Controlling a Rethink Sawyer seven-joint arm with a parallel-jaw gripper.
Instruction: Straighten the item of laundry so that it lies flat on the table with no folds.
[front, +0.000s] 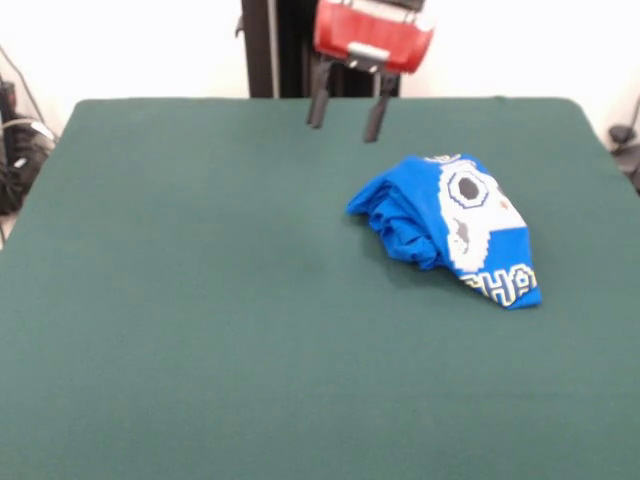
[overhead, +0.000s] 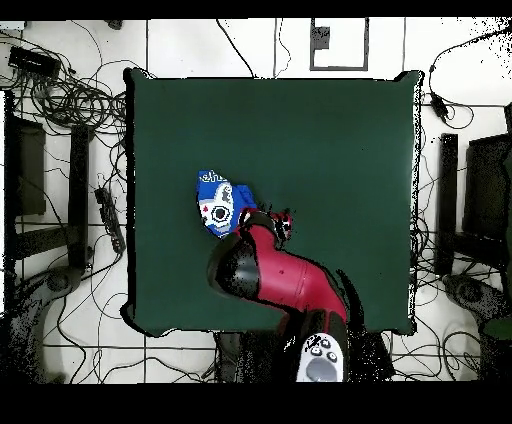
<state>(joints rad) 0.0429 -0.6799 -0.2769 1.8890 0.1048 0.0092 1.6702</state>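
My end effector (front: 346, 118) hangs spread and empty beside the bunched shirt (front: 452, 228); next I must reach down and pinch an edge.

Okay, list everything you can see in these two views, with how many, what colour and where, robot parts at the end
shirt: one, bright blue with a white graphic and pale block letters, crumpled in a heap on the table, toward the right side in the front view
table: one, dark green, fills most of the front view and the middle of the overhead view
cables: many, dark, spread over the floor around the table in the overhead view
arm: one, red and black, reaching from the table's base edge toward the shirt in the overhead view
gripper: one, dark fingers under a red housing, open, above the middle of the table and apart from the shirt
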